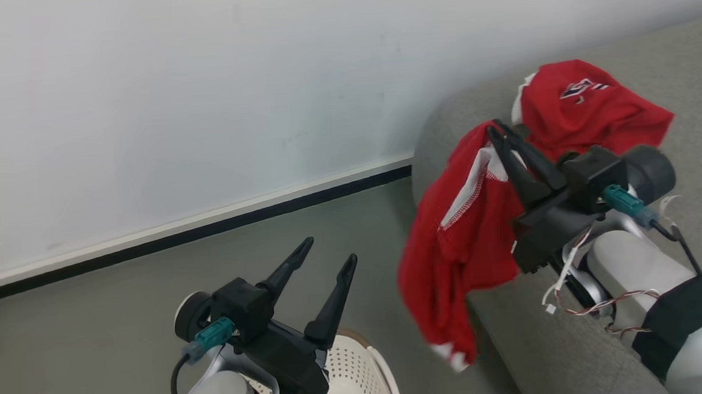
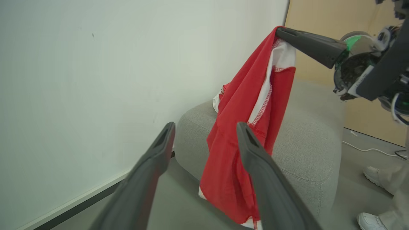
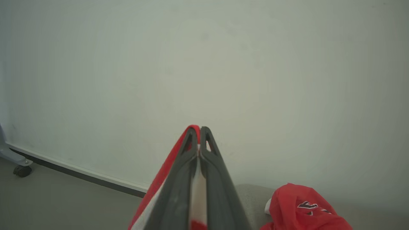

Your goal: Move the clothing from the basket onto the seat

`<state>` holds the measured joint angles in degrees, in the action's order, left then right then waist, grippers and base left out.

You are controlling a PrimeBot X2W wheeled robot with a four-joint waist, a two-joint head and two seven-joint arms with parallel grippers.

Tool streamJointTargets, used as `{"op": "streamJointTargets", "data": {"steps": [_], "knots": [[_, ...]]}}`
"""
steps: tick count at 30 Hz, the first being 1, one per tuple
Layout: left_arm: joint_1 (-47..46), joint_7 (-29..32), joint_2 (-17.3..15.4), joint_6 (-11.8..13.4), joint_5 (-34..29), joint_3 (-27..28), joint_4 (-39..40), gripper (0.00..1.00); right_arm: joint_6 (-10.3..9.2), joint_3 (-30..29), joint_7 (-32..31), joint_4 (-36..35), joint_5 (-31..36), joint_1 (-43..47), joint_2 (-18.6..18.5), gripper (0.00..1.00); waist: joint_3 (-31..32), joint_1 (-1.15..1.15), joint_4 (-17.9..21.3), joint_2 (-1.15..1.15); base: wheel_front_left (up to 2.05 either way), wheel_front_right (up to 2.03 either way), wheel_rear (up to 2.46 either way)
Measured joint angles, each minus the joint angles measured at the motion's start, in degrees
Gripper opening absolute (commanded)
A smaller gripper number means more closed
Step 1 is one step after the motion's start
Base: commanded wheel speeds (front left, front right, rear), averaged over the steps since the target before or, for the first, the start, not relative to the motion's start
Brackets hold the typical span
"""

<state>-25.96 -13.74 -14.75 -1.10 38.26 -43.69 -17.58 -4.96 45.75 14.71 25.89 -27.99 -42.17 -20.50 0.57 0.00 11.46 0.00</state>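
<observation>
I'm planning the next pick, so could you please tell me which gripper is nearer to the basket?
Left. The left gripper hovers open just above the basket; the right gripper is off over the seat, shut on a red garment.

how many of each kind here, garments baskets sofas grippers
red white-trimmed fabric garments: 2 (hanging garment, lying garment)
cream perforated plastic basket: 1
grey woven-fabric sofa: 1
dark two-fingered grippers: 2 (left gripper, right gripper)
total: 6

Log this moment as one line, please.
right gripper: shut on hanging garment | left gripper: open, by basket | other garment: on sofa
</observation>
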Motion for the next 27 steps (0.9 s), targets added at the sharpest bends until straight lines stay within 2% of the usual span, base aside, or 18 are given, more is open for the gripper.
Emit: {"op": "streamJointTargets", "data": {"steps": [16, 23, 27], "knots": [[2.8, -0.5, 0.6, 0.1, -2.3, -2.0, 5.0, 1.0, -0.6, -3.4, 0.0, -11.1, 2.9, 1.2, -5.1, 0.0, -1.1, 0.0, 10.1, 0.0, 0.0, 0.0, 0.0], [2.9, -0.5, 0.6, 0.6, -3.3, -2.9, 6.1, 1.0, -0.65, -5.7, 0.0, -12.9, 2.9, 1.4, -7.9, 0.0, -3.9, 0.0, 12.0, 0.0, 0.0, 0.0, 0.0], [2.5, 0.0, 0.5, 0.6, -3.6, -3.0, 6.9, 1.0, 0.12, -7.9, 0.0, -11.9, 2.9, -2.6, -9.9, 0.0, -5.9, 0.0, 12.3, 0.0, 0.0, 0.0, 0.0]]}}
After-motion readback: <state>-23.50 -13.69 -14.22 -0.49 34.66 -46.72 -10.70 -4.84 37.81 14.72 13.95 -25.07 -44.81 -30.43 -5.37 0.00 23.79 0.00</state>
